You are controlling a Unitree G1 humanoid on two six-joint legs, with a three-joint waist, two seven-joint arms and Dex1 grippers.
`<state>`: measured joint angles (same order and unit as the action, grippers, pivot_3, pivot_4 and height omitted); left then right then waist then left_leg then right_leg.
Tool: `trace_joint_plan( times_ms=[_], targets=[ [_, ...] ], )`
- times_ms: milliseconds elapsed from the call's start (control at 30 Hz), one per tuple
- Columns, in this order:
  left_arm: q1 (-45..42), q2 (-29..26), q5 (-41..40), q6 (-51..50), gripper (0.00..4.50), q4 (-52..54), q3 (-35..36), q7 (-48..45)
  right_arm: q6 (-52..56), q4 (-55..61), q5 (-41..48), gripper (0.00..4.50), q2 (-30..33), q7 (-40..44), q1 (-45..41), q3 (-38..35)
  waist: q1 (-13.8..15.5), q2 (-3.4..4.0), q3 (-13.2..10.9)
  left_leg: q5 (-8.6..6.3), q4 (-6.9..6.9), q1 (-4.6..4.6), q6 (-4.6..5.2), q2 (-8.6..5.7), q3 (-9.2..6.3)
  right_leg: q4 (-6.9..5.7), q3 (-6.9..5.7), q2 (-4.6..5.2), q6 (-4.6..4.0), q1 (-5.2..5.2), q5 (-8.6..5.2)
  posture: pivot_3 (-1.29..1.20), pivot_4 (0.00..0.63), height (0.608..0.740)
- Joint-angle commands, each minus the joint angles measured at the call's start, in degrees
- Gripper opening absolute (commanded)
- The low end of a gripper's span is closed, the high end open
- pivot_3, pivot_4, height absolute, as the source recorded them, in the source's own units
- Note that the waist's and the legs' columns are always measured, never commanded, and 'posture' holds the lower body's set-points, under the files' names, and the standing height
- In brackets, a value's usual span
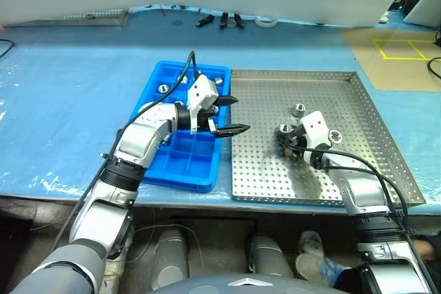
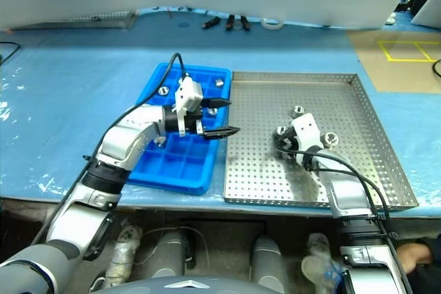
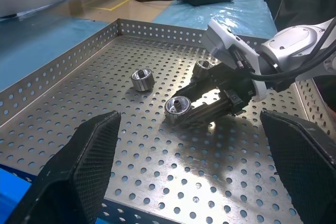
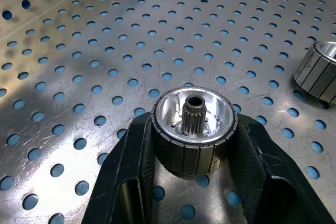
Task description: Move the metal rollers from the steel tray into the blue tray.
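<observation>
Right end effector (image 4: 194, 182) pinches a shiny ribbed metal roller (image 4: 193, 124) with a splined bore.

second roller (image 4: 321, 72) cut off by the picture's edge.

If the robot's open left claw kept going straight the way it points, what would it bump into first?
Probably the right gripper, shut on a roller down on the steel tray. It sits between the left gripper's fingers in the left wrist view, though that gripper may pass above it; depth is unclear.
</observation>
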<state>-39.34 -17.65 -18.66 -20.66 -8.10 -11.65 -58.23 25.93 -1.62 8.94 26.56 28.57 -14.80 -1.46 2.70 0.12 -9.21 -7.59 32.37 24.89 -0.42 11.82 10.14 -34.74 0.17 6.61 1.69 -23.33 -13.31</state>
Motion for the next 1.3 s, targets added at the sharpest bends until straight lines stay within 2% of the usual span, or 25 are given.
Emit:
trace_joint_plan(
  times_ms=[33,200,400,600,867,1067,1300],
  targets=[
    [-0.17,-0.53,-0.21,-0.33,4.50,2.71,0.64,0.21,-1.08,1.59,0.50,1.63,0.19,0.60,-0.74,-0.75,0.00,0.00,0.00,0.00,0.00,0.00,0.00,0.00,0.00,0.00,0.00,0.00,0.00,0.00,0.00,-0.11,0.150,0.740],
    [0.05,-1.88,-0.76,-0.93,4.50,3.16,2.00,0.40,-1.01,2.90,0.92,1.63,0.47,1.73,-1.44,-0.74,0.00,0.00,0.00,0.00,0.00,0.00,0.00,0.00,0.00,0.00,0.00,0.00,0.00,0.00,0.00,-0.11,0.150,0.740],
    [2.89,-7.11,-4.50,-6.35,4.50,9.25,7.53,1.77,3.58,11.79,4.05,1.63,0.74,5.99,-5.25,0.96,-0.43,0.09,-0.06,0.02,-0.02,-0.01,-0.03,0.06,0.00,-0.02,0.03,-0.10,-0.01,-0.07,0.01,-0.08,0.150,0.740],
    [7.82,-12.48,-8.12,-10.21,4.50,16.58,13.14,2.83,4.59,12.95,5.48,1.63,-0.36,10.27,-11.34,4.65,0.31,0.10,-0.07,0.13,-0.18,-0.05,-0.21,0.17,-0.05,-0.04,-0.03,-0.21,-0.13,-0.09,-0.01,0.02,0.150,0.740],
    [19.42,-15.86,-10.77,-13.01,4.50,26.89,22.93,11.11,-1.43,-0.90,3.98,1.63,-5.48,17.85,-23.22,12.21,2.62,0.11,-0.08,0.20,-0.24,0.06,-0.34,0.20,-0.17,-0.11,-0.15,-0.24,-0.20,-0.22,-0.03,0.26,0.150,0.740],
    [27.64,-15.27,-10.79,-13.17,4.50,33.29,25.88,17.39,-6.37,-10.14,1.95,1.63,-9.03,21.82,-27.46,15.56,5.26,0.10,-0.09,0.29,-0.24,0.33,-0.48,0.18,-0.27,-0.12,-0.26,-0.23,-0.22,-0.42,-0.03,0.35,0.150,0.740],
    [34.02,-14.66,-13.36,-13.55,4.50,37.76,27.21,20.62,-7.71,-16.82,-0.53,1.63,-15.53,19.18,-30.62,16.38,7.05,0.07,-0.11,0.30,-0.24,0.39,-0.50,0.19,-0.37,-0.22,-0.31,-0.25,-0.22,-0.50,-0.03,0.41,0.150,0.740]
  ],
)
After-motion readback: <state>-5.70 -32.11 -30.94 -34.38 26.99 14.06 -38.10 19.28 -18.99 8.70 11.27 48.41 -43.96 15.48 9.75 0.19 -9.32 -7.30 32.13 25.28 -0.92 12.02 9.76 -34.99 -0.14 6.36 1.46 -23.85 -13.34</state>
